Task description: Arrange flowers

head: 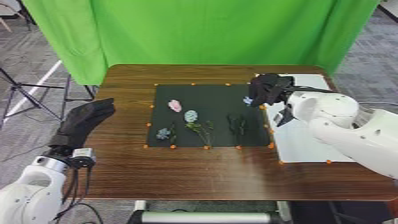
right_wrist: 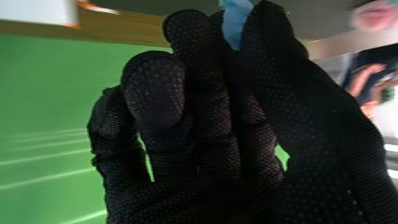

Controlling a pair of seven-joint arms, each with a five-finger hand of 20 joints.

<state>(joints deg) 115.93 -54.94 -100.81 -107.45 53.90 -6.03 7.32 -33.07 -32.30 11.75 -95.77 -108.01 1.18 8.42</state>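
Counter: brown wood [head: 124,172], spanning the scene, green curtain [head: 218,35] beyond its far edge.
Left hand: black glove [head: 82,120] at the counter's left side, well apart from the flowers; fingers straight and relaxed, holding nothing.
Dark mat: middle of the counter [head: 200,95], flowers set out on it, small orange markers [head: 173,146] along its edges.
Grey-blue flower: small one [head: 163,133], near left part of the mat, lying flat.
Dark green stem: thin [head: 173,131], just right of the grey-blue flower.
Pink flower: lying toward the far left of the mat [head: 175,105], apart from the other blooms.
Pale blue flower: rounded head [head: 191,116], right of the pink one and a little nearer.
Green sprigs: thin, branching [head: 204,132], running from just below the pale head toward the mat's near edge.
Dark leaves: long, narrow [head: 237,125], right part of the mat.
Blue flower: at the mat's far right [head: 248,101], held by the right hand; its blue petals sit between thumb and fingertips.
Right hand: black glove [head: 269,89] over the seam of mat and white sheet, far side; closed in a pinch on the blue flower.
White sheet: right of the mat [head: 306,142], under the right arm.
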